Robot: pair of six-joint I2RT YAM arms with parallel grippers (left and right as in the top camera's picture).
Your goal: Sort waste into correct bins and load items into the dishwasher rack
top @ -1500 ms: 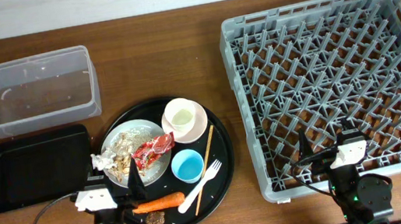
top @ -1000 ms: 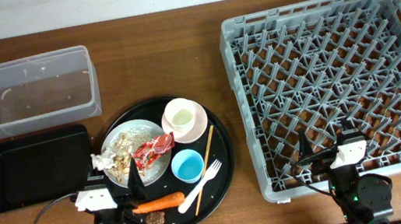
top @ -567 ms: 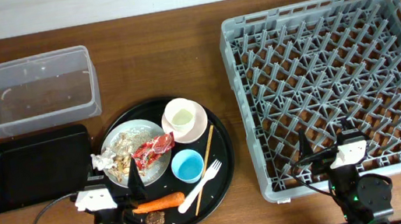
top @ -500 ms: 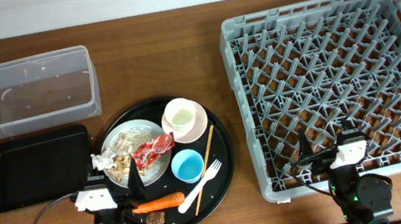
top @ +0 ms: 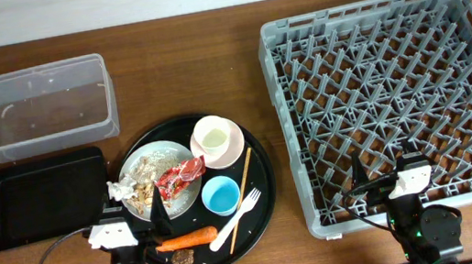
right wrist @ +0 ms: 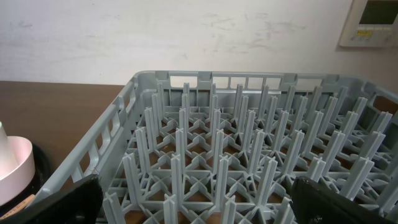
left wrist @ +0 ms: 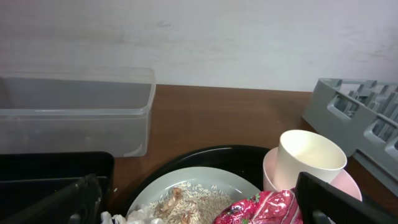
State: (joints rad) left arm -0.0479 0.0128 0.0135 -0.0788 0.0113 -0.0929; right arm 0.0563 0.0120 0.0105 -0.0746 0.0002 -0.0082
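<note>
A white plate [top: 143, 166] with rice and crumbs [top: 145, 171], a red wrapper [top: 180, 178] and a crumpled tissue [top: 117, 188] sits on a large round black tray [top: 266, 179]. Also on it: a white cup [top: 210, 135] inside a pink bowl [top: 233, 147], a light blue cup [top: 221, 194], a white fork [top: 237, 218], a chopstick [top: 244, 184], a carrot [top: 186, 240] and a brown chunk [top: 182, 258]. My left gripper [top: 134, 226] is open at the tray's near left. My right gripper [top: 383, 176] is open over the grey rack's [top: 394, 91] near edge.
A clear tub [top: 38, 109] stands at the back left, with a flat black rectangular tray [top: 42, 198] in front of it. The rack's pegs [right wrist: 214, 155] fill the right wrist view. A wall lies behind the table.
</note>
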